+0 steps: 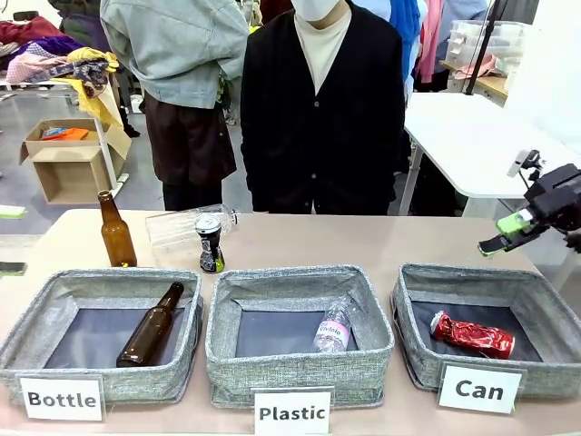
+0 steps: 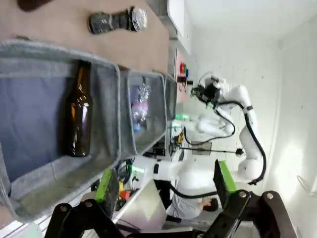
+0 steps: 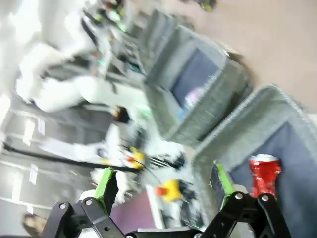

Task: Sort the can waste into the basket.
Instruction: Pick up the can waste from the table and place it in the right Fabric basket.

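The crushed red can lies inside the grey basket carded "Can" at the right. The black can with green marks stands upright on the table behind the left and middle bins. My right gripper hangs open and empty above the Can basket's far right corner. The blurred right wrist view shows its green pads spread wide and the red can in the basket just past them. My left gripper is open and empty, with the black can far off at the top.
A brown bottle stands at the back left beside a clear plastic bottle lying down. The "Bottle" bin holds a brown bottle. The "Plastic" bin holds a small clear bottle. A person stands at the far edge.
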Controlling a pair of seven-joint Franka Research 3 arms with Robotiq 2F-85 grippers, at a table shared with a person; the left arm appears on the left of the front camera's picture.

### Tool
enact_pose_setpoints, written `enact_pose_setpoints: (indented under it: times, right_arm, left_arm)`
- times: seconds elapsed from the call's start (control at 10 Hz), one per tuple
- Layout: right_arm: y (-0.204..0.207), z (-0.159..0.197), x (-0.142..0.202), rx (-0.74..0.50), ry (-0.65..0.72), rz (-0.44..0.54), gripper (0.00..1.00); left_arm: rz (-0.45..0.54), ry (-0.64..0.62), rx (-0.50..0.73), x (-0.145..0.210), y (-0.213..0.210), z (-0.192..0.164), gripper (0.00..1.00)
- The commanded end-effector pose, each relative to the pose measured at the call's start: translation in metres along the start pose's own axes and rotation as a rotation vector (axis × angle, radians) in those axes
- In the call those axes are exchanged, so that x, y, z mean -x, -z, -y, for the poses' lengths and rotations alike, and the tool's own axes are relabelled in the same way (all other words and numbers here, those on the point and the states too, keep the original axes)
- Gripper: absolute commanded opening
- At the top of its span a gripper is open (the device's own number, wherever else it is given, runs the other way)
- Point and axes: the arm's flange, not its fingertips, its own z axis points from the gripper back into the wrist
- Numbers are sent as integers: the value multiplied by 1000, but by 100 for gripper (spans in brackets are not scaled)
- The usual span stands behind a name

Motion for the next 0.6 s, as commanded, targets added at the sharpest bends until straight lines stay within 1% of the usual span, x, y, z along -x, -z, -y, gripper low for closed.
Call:
enact_pose_setpoints:
  times: [0.0, 0.1, 0.2, 0.3, 0.5]
  right_arm:
    - [-4, 1, -8, -403, 395, 591, 99]
    - [-8, 5, -6, -462, 433, 617, 99]
    - [-10, 9, -8, -446, 510, 634, 99]
    - [-7, 9, 0, -187, 197, 167, 99]
    - [-7, 9, 0, -187, 197, 167, 99]
  left_arm:
    - [139, 3, 89, 49, 37, -15, 100]
    - [0, 0, 0, 0, 0, 0, 100]
    - [0, 0, 0, 0, 0, 0, 100]
    - [0, 0, 0, 0, 0, 0, 100]
    - [0, 0, 0, 0, 0, 0, 100]
